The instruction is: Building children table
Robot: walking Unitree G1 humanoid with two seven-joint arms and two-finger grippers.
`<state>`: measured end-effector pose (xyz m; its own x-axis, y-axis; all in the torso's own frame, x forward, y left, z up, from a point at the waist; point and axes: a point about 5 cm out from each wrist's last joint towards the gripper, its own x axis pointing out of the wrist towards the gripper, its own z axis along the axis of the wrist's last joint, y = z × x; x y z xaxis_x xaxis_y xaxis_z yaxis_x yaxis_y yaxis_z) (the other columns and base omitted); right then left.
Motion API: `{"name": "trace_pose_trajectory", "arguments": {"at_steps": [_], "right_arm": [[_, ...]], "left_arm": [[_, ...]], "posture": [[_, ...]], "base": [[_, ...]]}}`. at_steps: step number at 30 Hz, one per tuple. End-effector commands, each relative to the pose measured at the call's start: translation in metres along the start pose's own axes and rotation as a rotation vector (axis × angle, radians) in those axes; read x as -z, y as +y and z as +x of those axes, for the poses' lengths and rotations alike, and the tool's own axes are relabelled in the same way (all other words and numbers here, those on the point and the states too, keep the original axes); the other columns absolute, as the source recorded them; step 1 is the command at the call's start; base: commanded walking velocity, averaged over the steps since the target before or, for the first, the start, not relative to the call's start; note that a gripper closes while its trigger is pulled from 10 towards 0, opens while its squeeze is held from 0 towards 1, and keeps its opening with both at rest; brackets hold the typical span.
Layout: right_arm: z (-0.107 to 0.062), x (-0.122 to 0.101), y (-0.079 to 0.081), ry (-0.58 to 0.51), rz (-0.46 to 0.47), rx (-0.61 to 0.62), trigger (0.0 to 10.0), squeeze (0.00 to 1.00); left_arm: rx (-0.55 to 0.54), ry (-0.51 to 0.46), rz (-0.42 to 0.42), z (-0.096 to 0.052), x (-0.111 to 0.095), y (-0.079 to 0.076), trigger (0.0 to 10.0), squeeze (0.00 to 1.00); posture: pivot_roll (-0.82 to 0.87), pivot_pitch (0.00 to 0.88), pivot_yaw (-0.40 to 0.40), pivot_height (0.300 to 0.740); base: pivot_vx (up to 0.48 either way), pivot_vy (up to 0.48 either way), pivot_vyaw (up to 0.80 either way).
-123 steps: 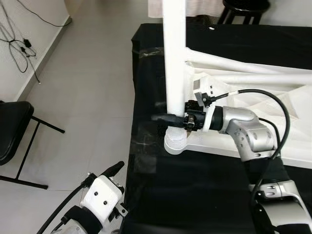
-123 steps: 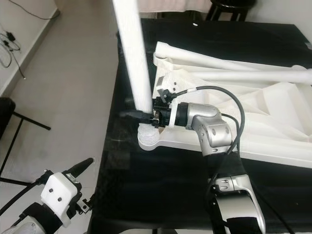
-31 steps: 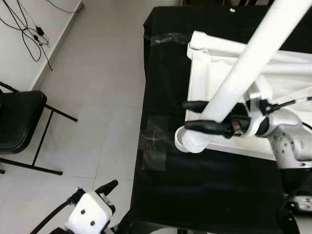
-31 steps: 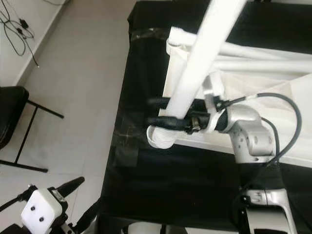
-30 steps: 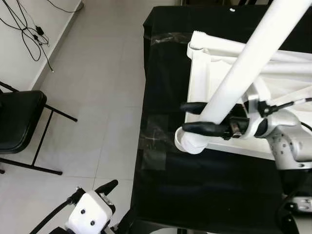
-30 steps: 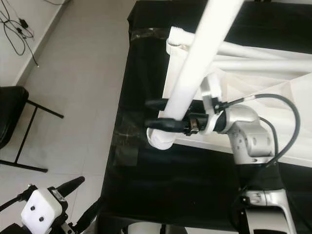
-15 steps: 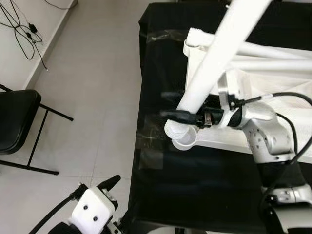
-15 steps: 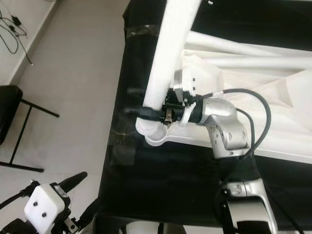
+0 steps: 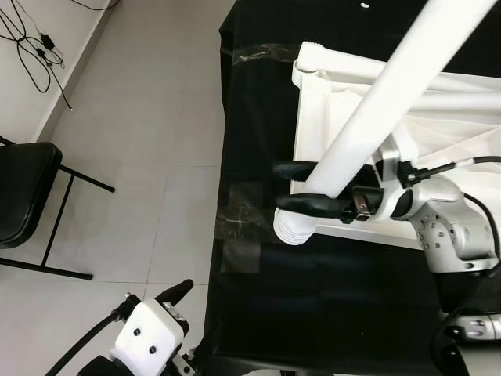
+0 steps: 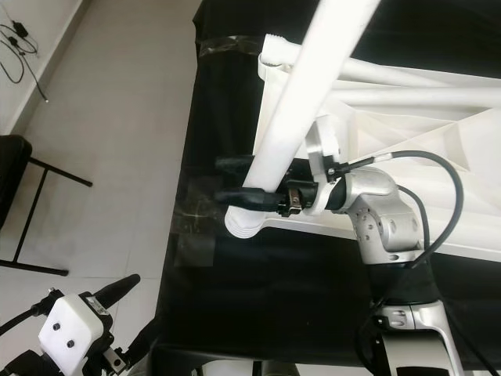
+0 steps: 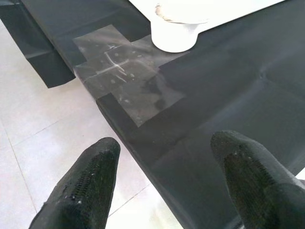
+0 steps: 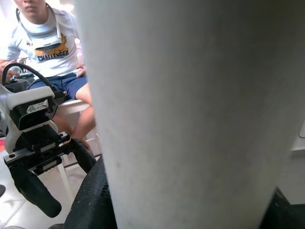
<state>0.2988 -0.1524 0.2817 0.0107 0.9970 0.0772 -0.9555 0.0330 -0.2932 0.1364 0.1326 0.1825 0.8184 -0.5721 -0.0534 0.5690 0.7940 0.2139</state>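
A long white table leg (image 9: 368, 117) leans from the table's near left corner up toward the back right. Its ribbed lower end (image 9: 294, 229) sits at the corner of the white upturned table frame (image 9: 313, 117), which lies on the black-covered table (image 9: 313, 313). My right gripper (image 9: 293, 186) is shut on the leg just above that end, one black finger on each side. In the right wrist view the leg (image 12: 190, 114) is very close. My left gripper (image 11: 167, 162) is open, low beside the table's near left edge, holding nothing.
A patch of clear tape (image 9: 243, 227) lies on the black cover by the leg's end. A black chair (image 9: 23, 188) stands on the tiled floor at the left, with cables (image 9: 31, 47) by the wall. A seated person (image 12: 47, 43) is in the right wrist view.
Four seconds ago the leg stood upright; now it leans toward the back right, with my right gripper still on it. The head camera has shifted. The left arm stays low.
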Motion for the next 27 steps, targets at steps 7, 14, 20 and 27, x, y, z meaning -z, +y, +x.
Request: {"name": "trace_pose_trajectory", "arguments": {"at_steps": [7, 14, 20, 27], "right_arm": [[0.011, 0.036, -0.004, 0.185, 0.032, 0.021, 10.0, 0.0], [0.009, 0.03, -0.016, 0.176, 0.035, 0.045, 10.0, 0.0], [0.007, 0.027, -0.02, 0.162, 0.042, 0.031, 10.0, 0.0], [0.002, 0.026, -0.017, 0.14, 0.068, -0.021, 10.0, 0.0]], "left_arm": [[0.009, 0.015, -0.022, -0.001, 0.004, -0.003, 10.0, 0.0], [0.006, 0.011, -0.02, 0.0, 0.003, -0.004, 10.0, 0.0], [0.003, 0.01, -0.019, 0.0, 0.003, -0.004, 10.0, 0.0], [0.003, 0.009, -0.019, 0.0, 0.003, -0.004, 10.0, 0.0]], "posture": [[0.08, 0.41, 0.011, 0.74], [0.08, 0.411, 0.003, 0.74], [0.08, 0.413, 0.0, 0.74], [0.08, 0.413, 0.0, 0.74]], "base": [[0.0, 0.0, 0.0], [0.0, 0.0, 0.0], [0.0, 0.0, 0.0], [0.0, 0.0, 0.0]]}}
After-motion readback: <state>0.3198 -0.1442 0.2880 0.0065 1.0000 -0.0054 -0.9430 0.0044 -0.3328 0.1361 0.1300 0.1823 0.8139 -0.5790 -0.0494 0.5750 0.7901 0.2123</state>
